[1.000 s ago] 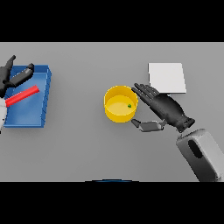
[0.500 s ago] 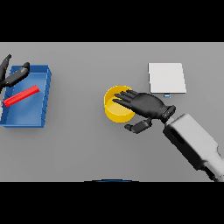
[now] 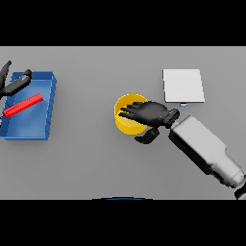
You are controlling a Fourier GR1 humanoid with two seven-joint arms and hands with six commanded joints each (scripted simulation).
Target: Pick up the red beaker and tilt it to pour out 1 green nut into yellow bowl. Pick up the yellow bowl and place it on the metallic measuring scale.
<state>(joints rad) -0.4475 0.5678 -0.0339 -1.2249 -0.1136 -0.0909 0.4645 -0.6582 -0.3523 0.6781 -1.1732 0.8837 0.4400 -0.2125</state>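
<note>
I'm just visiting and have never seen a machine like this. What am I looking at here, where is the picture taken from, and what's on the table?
You are seeing through the robot's own head, looking down at a grey table. It is a human-shaped robot with two arms and dark hands. Its right hand reaches in from the lower right and lies over a yellow bowl, fingers spread across the top, thumb beside the bowl's near side; it does not clearly grip it. To the right of the bowl lies a flat pale square, the scale. At the far left is a blue tray with a red beaker lying in it. The left hand shows at the tray's far corner, holding nothing.
</note>
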